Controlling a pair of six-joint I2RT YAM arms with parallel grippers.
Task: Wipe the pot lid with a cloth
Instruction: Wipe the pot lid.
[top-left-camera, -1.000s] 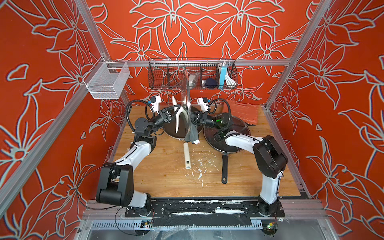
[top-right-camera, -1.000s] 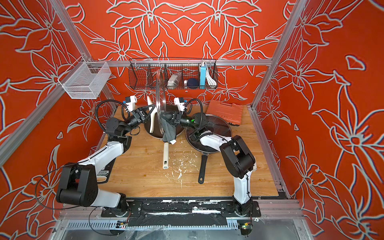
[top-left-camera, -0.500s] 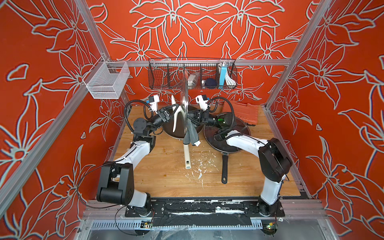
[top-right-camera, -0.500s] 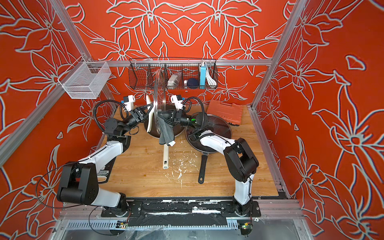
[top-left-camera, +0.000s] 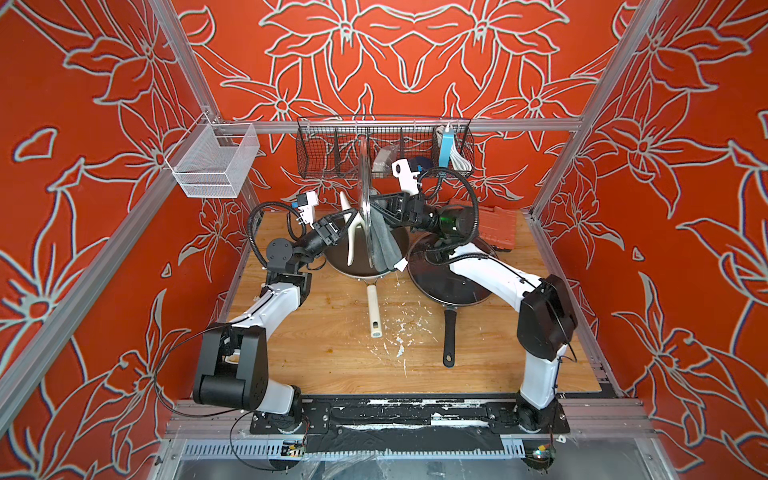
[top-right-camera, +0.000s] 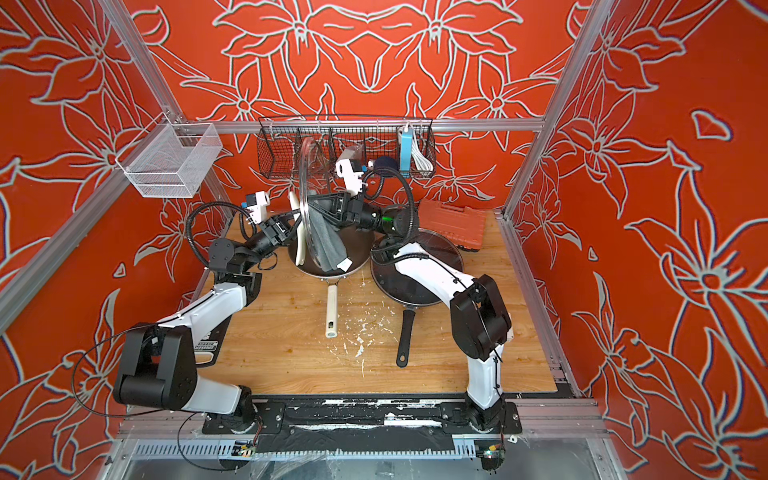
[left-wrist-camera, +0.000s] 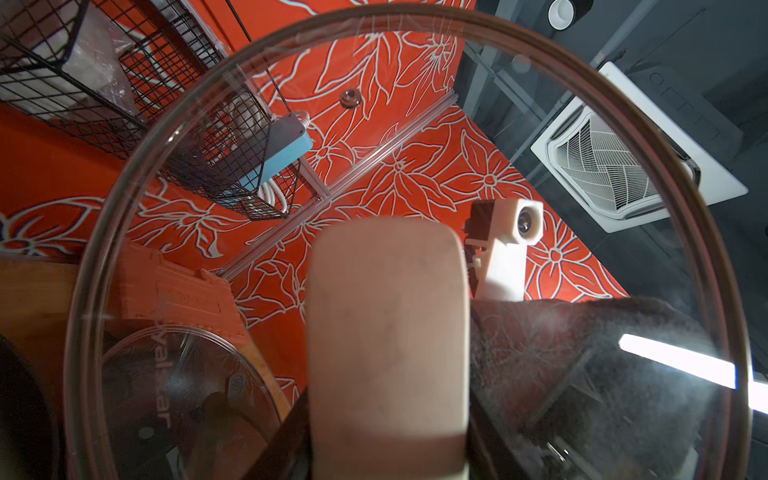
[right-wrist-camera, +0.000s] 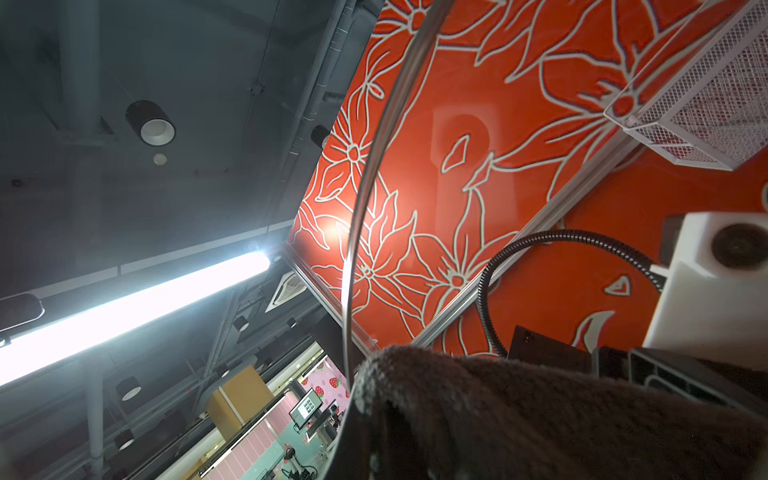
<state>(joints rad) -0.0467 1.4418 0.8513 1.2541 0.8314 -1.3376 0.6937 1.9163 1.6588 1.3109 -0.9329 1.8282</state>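
Left gripper (top-left-camera: 348, 219) holding pot lid (top-left-camera: 366, 178), right gripper (top-left-camera: 375, 209) pinching cloth (top-left-camera: 384, 245) (tag (top-left-camera: 401, 265) unreadable)

Bright even light; glaring ceiling tube (right-wrist-camera: 133, 309)

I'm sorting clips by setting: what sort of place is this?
Probably a mock kitchen booth in a lab, not a home: red floral panels on an aluminium frame, robot arms mounted at a wooden tabletop, a ceiling air-conditioning unit beyond.

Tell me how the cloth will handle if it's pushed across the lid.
Probably floppy: the cloth hangs limp below the right hand. Its fuzzy pile should drag rather than slide on the lid.
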